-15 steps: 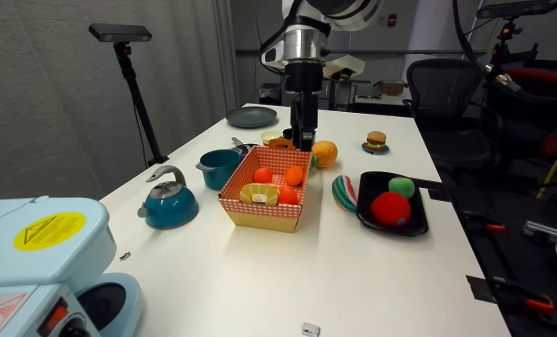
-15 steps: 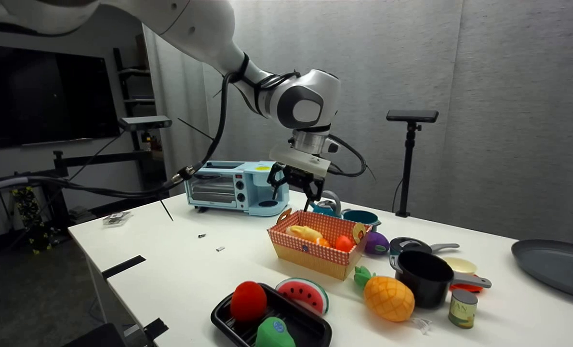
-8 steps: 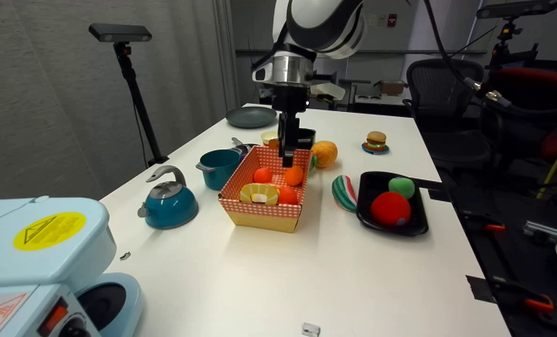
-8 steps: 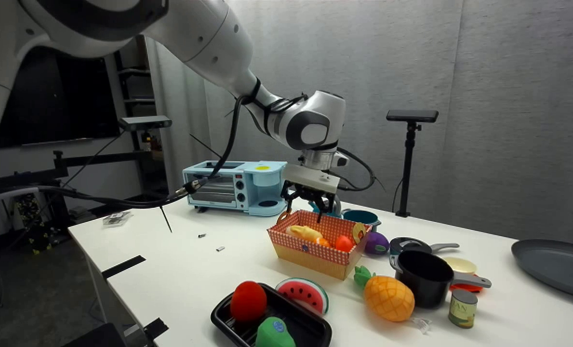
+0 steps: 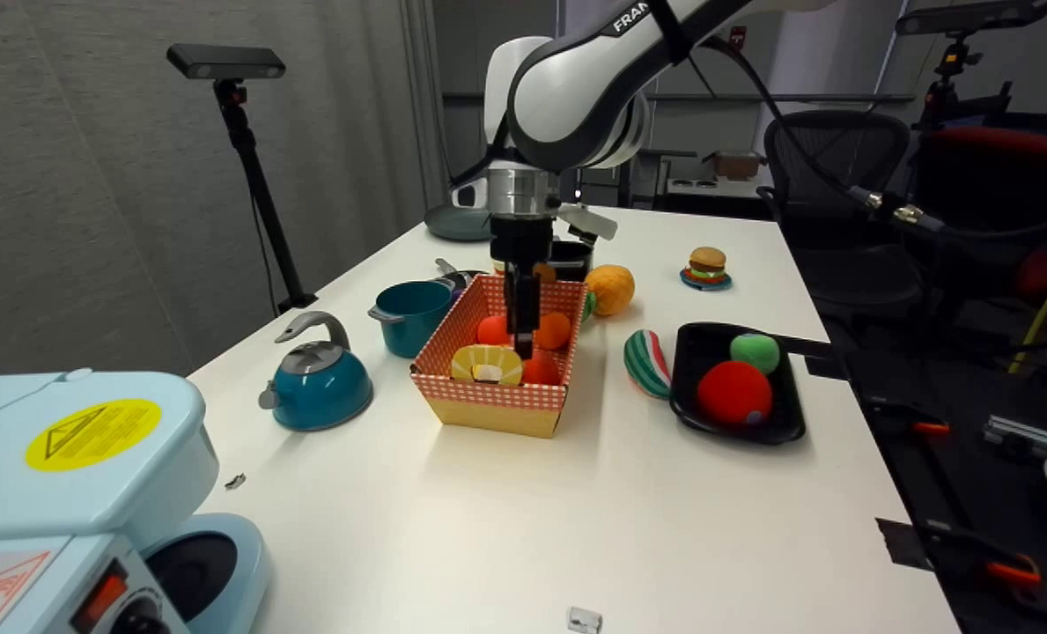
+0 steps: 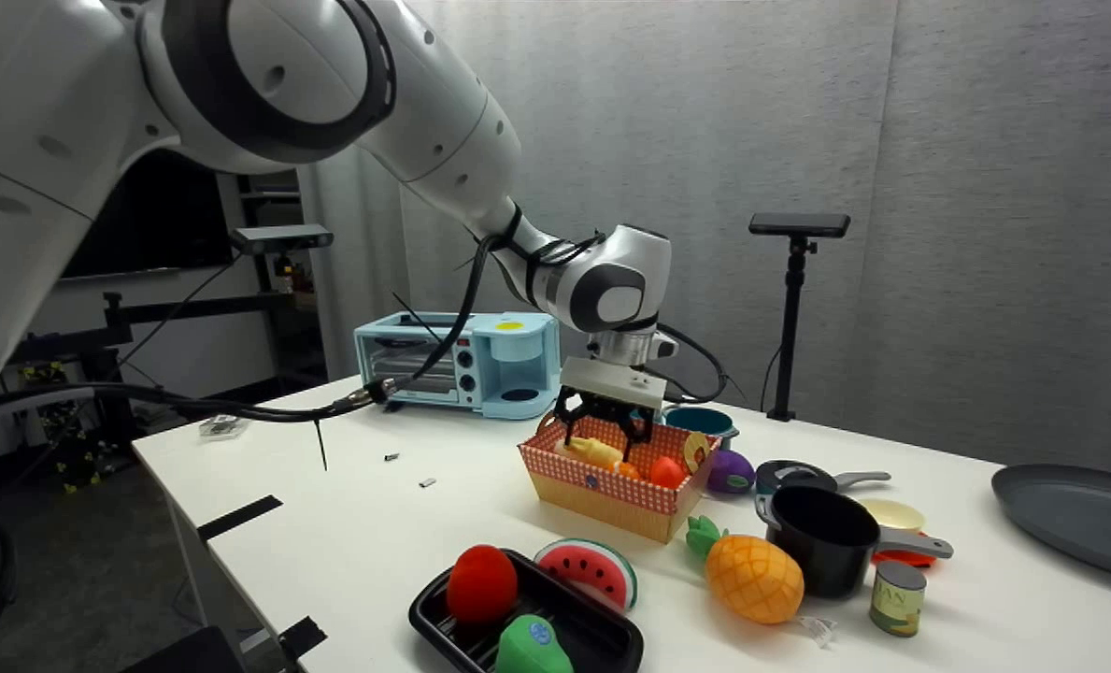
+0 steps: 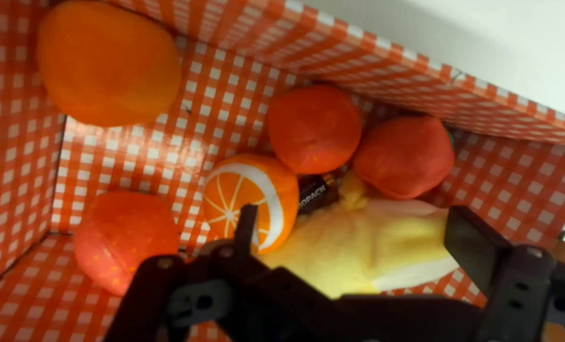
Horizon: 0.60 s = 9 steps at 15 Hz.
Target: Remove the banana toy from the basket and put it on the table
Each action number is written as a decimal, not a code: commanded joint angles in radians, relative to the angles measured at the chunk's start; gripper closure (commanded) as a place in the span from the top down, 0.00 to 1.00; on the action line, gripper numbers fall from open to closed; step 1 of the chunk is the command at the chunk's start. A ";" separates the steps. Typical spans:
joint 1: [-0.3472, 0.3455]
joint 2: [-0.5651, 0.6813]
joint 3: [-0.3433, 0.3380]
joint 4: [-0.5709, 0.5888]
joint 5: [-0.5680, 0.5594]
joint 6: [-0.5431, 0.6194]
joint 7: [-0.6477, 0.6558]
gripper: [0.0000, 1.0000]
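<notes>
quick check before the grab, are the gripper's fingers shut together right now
No, in the wrist view the gripper is open, its two fingers well apart with the banana toy showing between them.

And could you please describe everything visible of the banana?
The banana is yellow and looks plush, with pale patches along its sides and a small stub. It lies toward one end of the basket. In the wrist view, the open gripper spans it, with the slice-patterned orange beside it; contact is unclear.
</notes>
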 commanded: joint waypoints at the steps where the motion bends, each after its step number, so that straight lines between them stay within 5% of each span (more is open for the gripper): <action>1: -0.022 0.088 0.041 0.120 -0.039 -0.017 -0.005 1.00; 9: -0.026 0.186 0.071 0.283 -0.055 -0.034 0.000 1.00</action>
